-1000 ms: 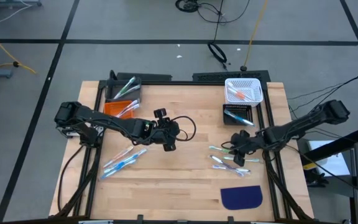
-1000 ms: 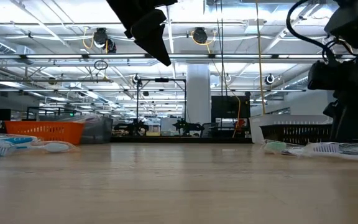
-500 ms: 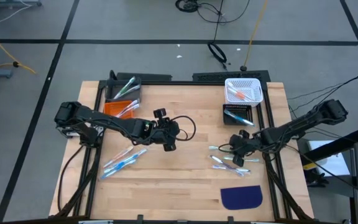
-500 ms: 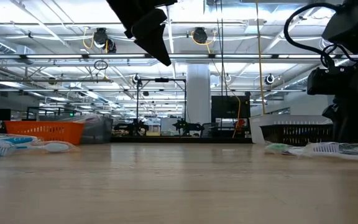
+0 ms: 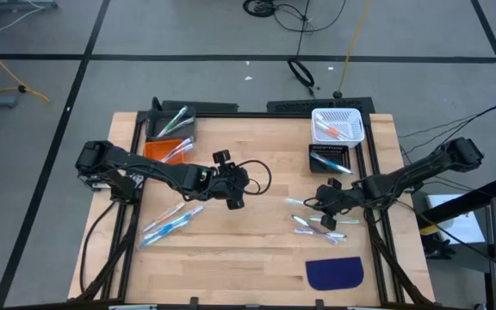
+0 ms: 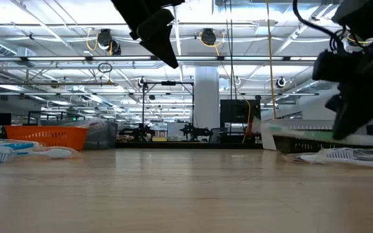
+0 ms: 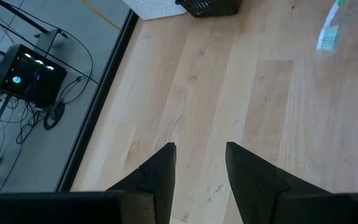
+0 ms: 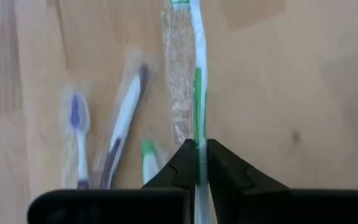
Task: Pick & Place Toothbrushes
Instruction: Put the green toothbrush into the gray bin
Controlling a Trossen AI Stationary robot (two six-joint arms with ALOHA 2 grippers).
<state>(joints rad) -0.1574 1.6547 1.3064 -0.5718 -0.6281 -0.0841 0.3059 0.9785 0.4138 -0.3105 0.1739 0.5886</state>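
- A green toothbrush (image 6: 303, 131) is held level above the table (image 6: 186, 194) by the right gripper (image 6: 358, 97).
- An orange bin (image 6: 47, 136) is seen far left.

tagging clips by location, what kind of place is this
Most likely a large industrial lab or workshop hall. The low view shows a high ceiling with exposed pipes and strip lights, and equipment racks far behind the wooden table. The high view shows a grey floor with loose cables.
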